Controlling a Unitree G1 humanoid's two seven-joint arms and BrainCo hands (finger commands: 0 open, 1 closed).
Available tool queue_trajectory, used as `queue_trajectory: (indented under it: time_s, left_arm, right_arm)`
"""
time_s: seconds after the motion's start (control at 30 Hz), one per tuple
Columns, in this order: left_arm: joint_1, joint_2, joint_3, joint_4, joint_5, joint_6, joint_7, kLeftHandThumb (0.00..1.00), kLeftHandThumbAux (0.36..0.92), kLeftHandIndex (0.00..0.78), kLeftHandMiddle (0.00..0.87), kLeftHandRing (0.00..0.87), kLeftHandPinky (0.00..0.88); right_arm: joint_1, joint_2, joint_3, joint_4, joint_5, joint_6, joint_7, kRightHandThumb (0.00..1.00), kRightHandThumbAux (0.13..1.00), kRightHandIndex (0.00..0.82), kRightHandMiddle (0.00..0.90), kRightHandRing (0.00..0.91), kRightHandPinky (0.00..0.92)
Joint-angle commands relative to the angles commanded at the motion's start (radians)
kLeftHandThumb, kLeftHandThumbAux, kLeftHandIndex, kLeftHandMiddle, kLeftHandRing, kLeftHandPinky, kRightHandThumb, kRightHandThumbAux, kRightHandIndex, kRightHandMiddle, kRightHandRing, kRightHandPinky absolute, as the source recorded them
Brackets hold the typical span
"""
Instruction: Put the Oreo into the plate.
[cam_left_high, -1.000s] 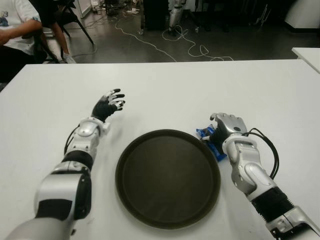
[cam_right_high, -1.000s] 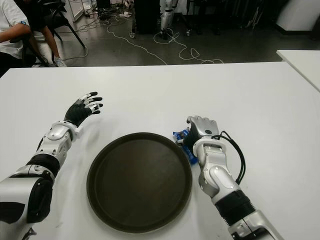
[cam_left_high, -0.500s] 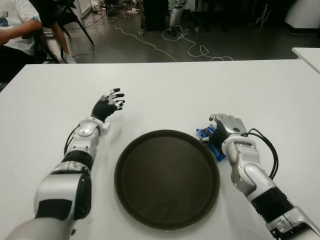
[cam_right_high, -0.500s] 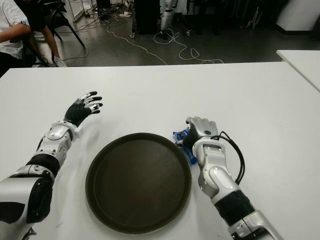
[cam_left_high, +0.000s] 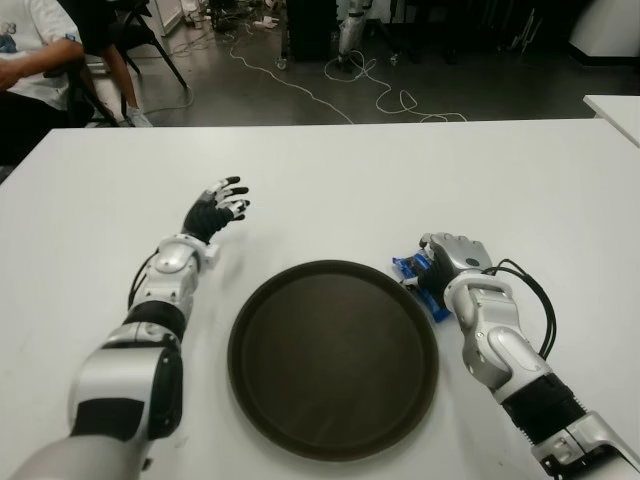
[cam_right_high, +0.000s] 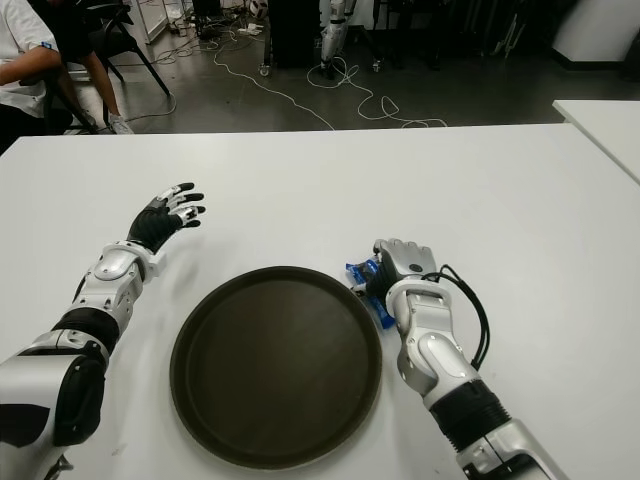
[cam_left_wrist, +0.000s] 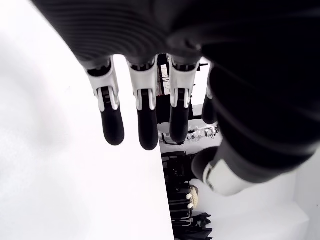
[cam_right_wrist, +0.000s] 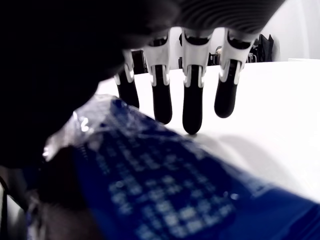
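The Oreo is a blue packet lying on the white table just off the right rim of the dark round plate. My right hand sits over it, palm down. In the right wrist view the packet fills the space under the palm, and the fingers reach straight past it with their tips at the table, not closed around it. My left hand shows to the left of the plate and farther back, fingers spread, holding nothing.
The white table runs wide behind the plate. A seated person is at the back left beyond the table's edge. Cables lie on the floor behind, and another white table's corner shows at the right.
My right hand has sunk slightly lower over the blue packet, fingers tipping down toward the table. The left hand and the plate stay as they were.
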Motion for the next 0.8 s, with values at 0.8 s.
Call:
queue_trajectory:
  time_s: [0.8]
  left_arm:
    - [0.004, 0.003, -0.010, -0.007, 0.008, -0.003, 0.009, 0.028, 0.754, 0.150, 0.210, 0.211, 0.238]
  right_arm:
    - [-0.019, -0.002, 0.004, 0.071, 0.033, -0.048, -0.030, 0.000, 0.596, 0.273, 0.308, 0.334, 0.348]
